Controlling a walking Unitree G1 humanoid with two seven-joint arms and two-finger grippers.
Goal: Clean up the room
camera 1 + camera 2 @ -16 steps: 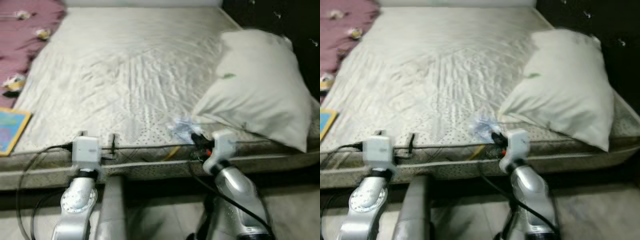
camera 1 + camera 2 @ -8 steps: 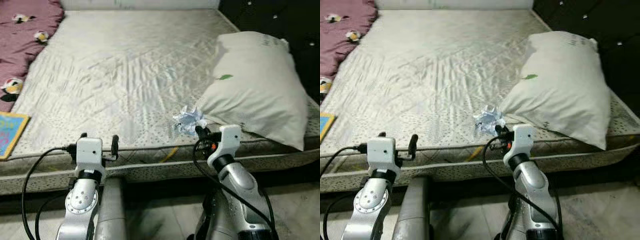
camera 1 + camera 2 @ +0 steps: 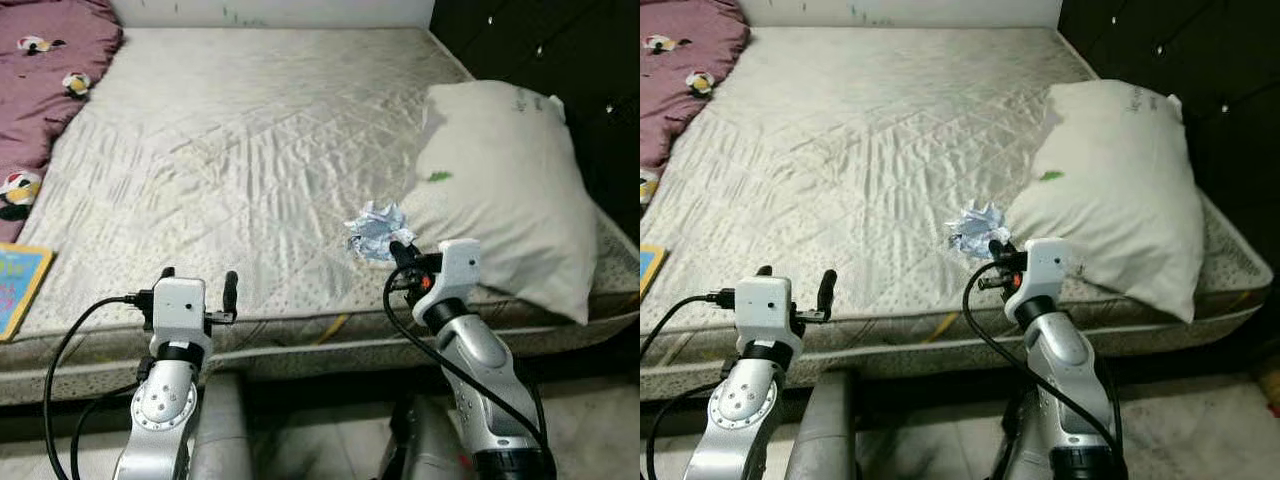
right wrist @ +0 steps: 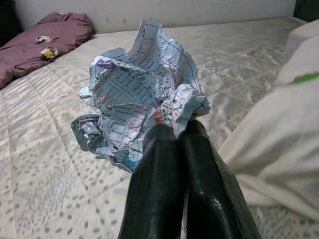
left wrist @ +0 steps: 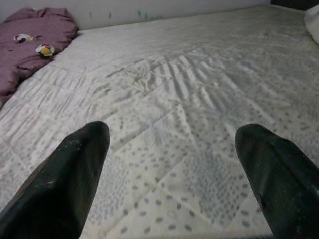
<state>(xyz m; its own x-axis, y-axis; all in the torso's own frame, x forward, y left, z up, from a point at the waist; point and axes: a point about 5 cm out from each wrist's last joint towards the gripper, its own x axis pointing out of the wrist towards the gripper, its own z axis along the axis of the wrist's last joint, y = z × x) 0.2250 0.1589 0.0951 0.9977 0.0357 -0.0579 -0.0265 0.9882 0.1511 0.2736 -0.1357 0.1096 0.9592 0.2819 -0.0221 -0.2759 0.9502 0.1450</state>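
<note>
A crumpled ball of printed paper (image 3: 375,228) is just above the cream mattress (image 3: 250,150), beside the near corner of a white pillow (image 3: 500,190). My right gripper (image 3: 398,250) is shut on the paper's lower edge. In the right wrist view the paper (image 4: 139,109) bulges above the closed fingertips (image 4: 164,137). My left gripper (image 3: 198,275) hovers open over the mattress's front edge, well left of the paper. Nothing lies between its fingers (image 5: 75,164) but quilted mattress.
A purple blanket (image 3: 40,70) with small prints lies at the bed's far left. A colourful book (image 3: 15,285) rests at the near left edge. A dark padded wall (image 3: 560,50) stands behind the pillow. The floor (image 3: 1200,430) runs along the bed's front.
The view has steadied and shifted as the camera moved. My right gripper has stayed shut on the paper and raised it slightly off the mattress. The left gripper has risen slightly.
</note>
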